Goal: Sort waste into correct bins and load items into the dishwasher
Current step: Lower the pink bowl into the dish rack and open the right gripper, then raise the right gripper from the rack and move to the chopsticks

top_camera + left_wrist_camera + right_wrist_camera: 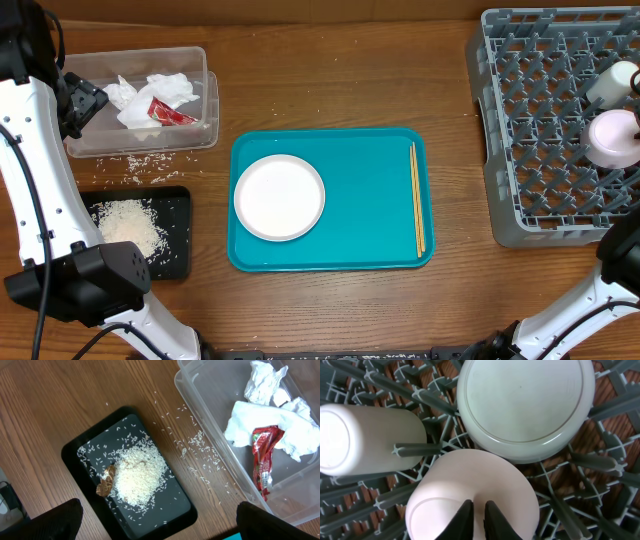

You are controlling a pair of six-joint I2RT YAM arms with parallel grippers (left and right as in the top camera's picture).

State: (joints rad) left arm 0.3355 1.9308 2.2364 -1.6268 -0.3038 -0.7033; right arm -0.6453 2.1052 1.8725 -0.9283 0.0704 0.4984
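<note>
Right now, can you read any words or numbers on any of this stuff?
Red wrapper in the clear tub: it has tiny print, too blurred to read.
White plate, teal tray, grey rack: no words, numbers or signs show on them.

Plate (279,197) and chopsticks (417,198) lie on teal tray (330,255); rack (540,120) seemingly holds crockery (612,137).

Robot lab set-up staged as a kitchen, white robot arms (40,200), wooden table (350,90), grey dish rack (530,120), teal serving tray (370,200)
</note>
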